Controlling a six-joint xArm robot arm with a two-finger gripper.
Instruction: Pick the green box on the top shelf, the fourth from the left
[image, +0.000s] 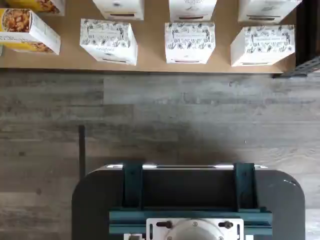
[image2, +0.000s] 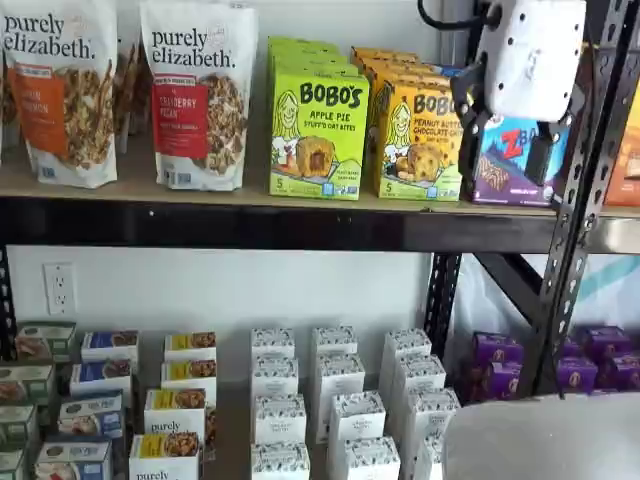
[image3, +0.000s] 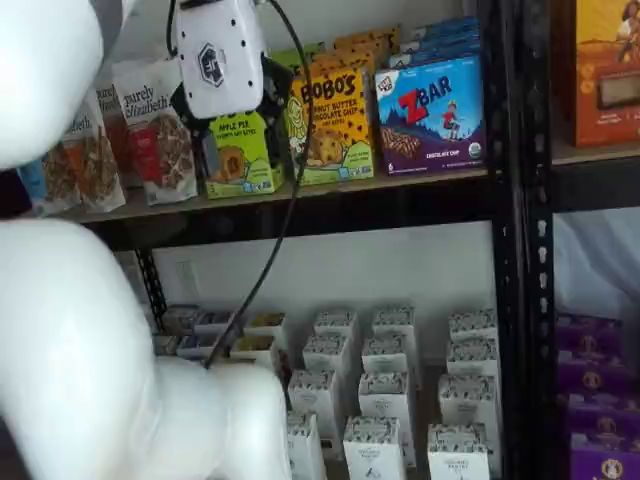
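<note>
While fully spread, end effector (image3: 235, 125) holds nothing, before green box (image2: 318, 135).

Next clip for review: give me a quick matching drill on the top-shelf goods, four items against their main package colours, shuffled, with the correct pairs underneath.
Items:
1. Apple pie Bobo's carton
2. Peanut butter Bobo's carton
3. ZBar box
4. Purely Elizabeth bag

Colours:
A. blue-purple
B. white with a red label
C. lime green
D. yellow-orange

Pairs: 1-C, 2-D, 3-A, 4-B
</note>
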